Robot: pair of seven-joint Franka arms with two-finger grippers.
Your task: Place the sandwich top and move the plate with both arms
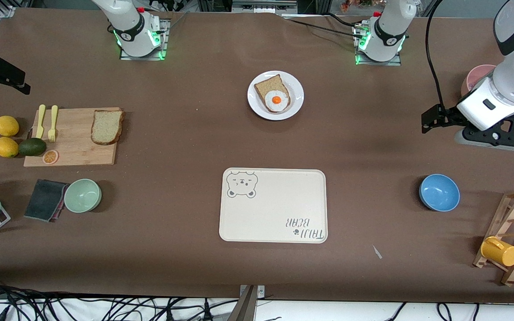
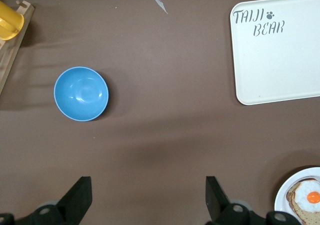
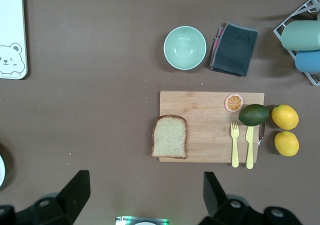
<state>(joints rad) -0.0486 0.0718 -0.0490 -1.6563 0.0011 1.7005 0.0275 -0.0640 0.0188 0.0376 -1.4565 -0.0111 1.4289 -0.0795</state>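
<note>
The sandwich top (image 1: 107, 127) lies flat on a wooden cutting board (image 1: 74, 149) toward the right arm's end of the bench (image 1: 185, 133), at the board's edge nearest the middle of the bench. On the same board sit a yellow fork (image 1: 53, 123) and yellow knife (image 1: 40, 121) side by side, and an orange slice (image 1: 50, 156); an avocado (image 1: 32, 146) rests at the board's edge, with two lemons (image 1: 6, 136) just beside it. Nearer the front camera than the board stand a pale green bowl (image 1: 83, 195) and a dark folded cloth (image 1: 45, 199).

The plate (image 1: 296, 91) sits mid-bench between the two arm bases, carrying a bread slice with a fried egg (image 1: 276, 99) on it. Nearer the front camera lies the cream tray with a bear drawing (image 1: 279, 209). A blue bowl (image 1: 439, 192) stands toward the left arm's end, with a wooden rack (image 1: 513, 236) holding a yellow cup (image 1: 500, 252) nearby.

The left end effector (image 2: 147, 197) hangs over bare bench near the blue bowl, its fingers spread wide and holding nothing. The right end effector (image 3: 145, 195) hangs over the bench beside the cutting board, also wide open and empty, with the sandwich top in plain sight in its wrist view.
</note>
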